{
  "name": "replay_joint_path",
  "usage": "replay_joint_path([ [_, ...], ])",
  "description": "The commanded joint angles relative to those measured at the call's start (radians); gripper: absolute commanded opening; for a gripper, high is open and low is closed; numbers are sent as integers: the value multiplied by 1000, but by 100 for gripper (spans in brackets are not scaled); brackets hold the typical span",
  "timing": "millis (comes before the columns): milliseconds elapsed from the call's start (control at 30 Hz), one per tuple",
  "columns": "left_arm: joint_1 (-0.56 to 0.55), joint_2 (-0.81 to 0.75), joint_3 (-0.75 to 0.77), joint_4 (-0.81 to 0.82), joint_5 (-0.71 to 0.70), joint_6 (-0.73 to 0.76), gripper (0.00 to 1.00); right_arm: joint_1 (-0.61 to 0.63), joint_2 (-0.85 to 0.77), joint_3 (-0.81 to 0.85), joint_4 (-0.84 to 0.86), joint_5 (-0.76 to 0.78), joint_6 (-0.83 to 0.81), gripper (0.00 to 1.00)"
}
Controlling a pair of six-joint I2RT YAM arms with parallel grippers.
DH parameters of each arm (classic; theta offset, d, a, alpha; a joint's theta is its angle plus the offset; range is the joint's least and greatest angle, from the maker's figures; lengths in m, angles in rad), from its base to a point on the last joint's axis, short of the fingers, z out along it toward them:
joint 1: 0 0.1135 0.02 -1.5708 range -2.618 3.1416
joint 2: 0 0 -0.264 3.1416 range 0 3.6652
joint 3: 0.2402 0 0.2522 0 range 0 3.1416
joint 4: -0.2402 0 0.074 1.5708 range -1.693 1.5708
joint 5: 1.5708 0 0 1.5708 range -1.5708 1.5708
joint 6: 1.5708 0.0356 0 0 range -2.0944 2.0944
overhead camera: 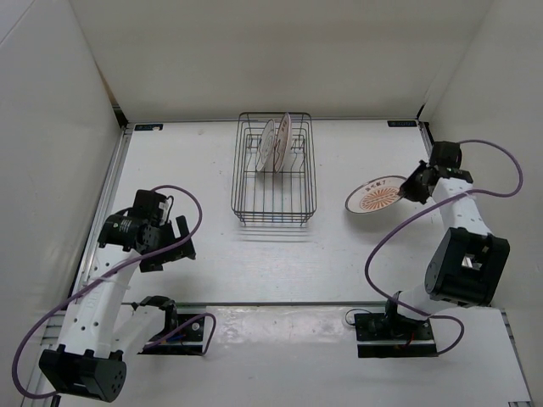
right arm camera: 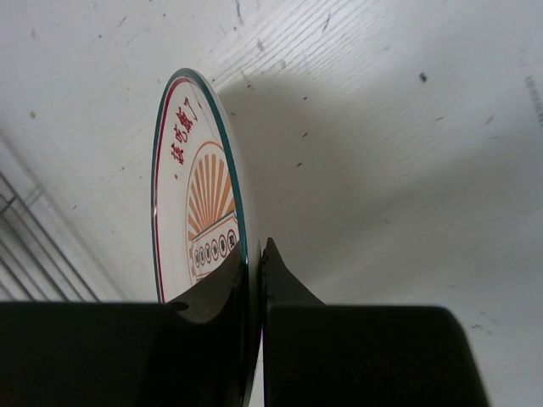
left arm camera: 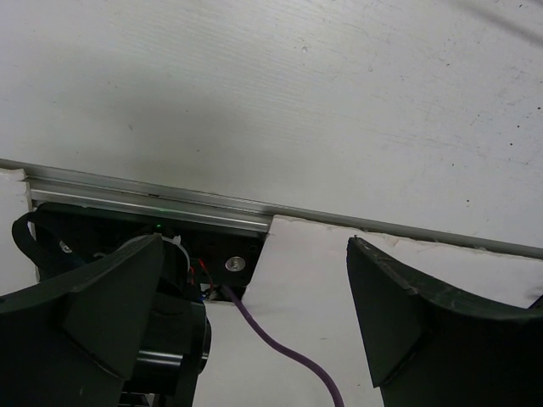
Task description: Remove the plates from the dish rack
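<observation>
The dark wire dish rack [overhead camera: 274, 208] stands at the table's middle back, and two white plates [overhead camera: 276, 142] lean upright in its far half. A third plate [overhead camera: 374, 197], white with an orange sunburst, hangs right of the rack just above the table. My right gripper [overhead camera: 411, 188] is shut on its right rim. In the right wrist view this plate [right arm camera: 197, 195] shows at a slant, its rim pinched between the gripper's [right arm camera: 257, 263] two fingers. My left gripper [overhead camera: 172, 243] is at the near left, open and holding nothing. Its wrist view shows the left gripper [left arm camera: 254, 318] spread wide over white table.
White walls enclose the table on three sides. A metal rail [left arm camera: 170, 191] crosses the near edge by the left arm's base [overhead camera: 174, 326]. A purple cable [left arm camera: 280, 352] runs under the left gripper. The rack's wires [right arm camera: 25, 254] show at the right wrist view's left edge.
</observation>
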Motion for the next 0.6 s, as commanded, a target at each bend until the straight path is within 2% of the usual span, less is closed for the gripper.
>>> replay_joint_path([
  [0,-6,1,15,0,18,5,100,-31,-40,-39,171,-189,107,0],
  [200,-4,10,9,4,7,8,100,-84,-16,-154,203,-189,155,0],
  [433,-6,13,2,16,15,17,100,-108,140,-110,-54,-210,26,0],
  [467,-4,13,2,12,16,17,100,-111,171,-85,-136,-212,23,5],
  [533,-6,12,2,10,12,18,100,-113,199,-62,-165,-195,6,16],
  [567,-4,12,0,10,10,17,100,-113,202,-85,-159,-189,4,18],
])
